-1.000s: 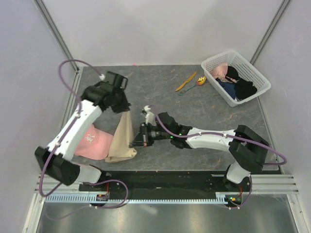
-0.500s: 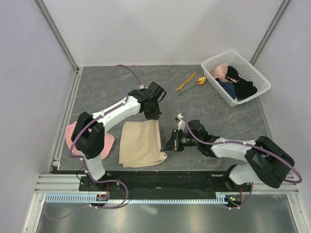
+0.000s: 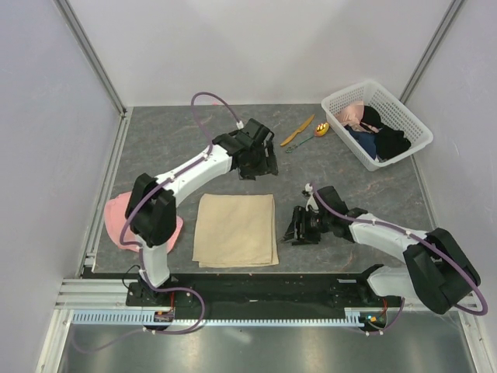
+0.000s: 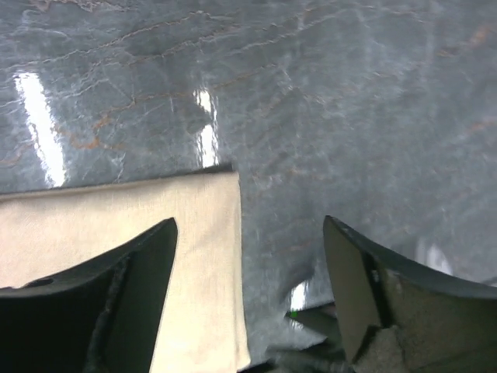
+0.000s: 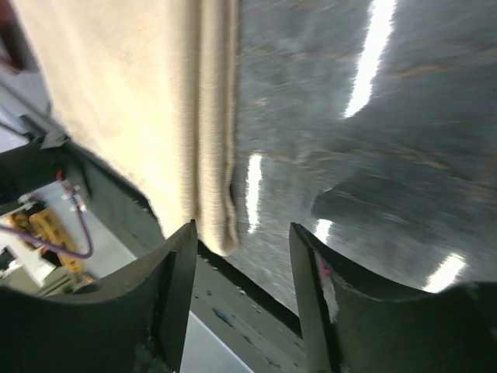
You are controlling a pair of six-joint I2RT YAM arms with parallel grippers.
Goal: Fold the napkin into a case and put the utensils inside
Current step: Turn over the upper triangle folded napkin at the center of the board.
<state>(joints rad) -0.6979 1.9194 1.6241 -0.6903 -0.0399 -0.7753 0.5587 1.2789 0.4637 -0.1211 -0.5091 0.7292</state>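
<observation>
The beige napkin (image 3: pixel 235 229) lies flat on the grey table near the front edge, folded into a rectangle. My left gripper (image 3: pixel 260 162) hovers open just beyond its far right corner; the napkin's corner (image 4: pixel 210 233) shows under the left finger. My right gripper (image 3: pixel 297 227) stands open just right of the napkin's near right corner, whose doubled edge (image 5: pixel 213 155) shows ahead of the fingers. Neither gripper holds anything. The utensils lie at the back: an orange knife (image 3: pixel 297 130) and a spoon (image 3: pixel 313 134) with a yellow bowl and green handle.
A pink cap (image 3: pixel 118 217) lies left of the napkin, partly behind the left arm. A white basket (image 3: pixel 411 116) holding dark and pink clothes stands at the back right. The table's front edge (image 5: pixel 248 272) runs close to the right gripper.
Both grippers carried the napkin rightwards, laid it flat, then let go and opened. The left gripper has drawn back beyond it; the right has backed off to the right.
</observation>
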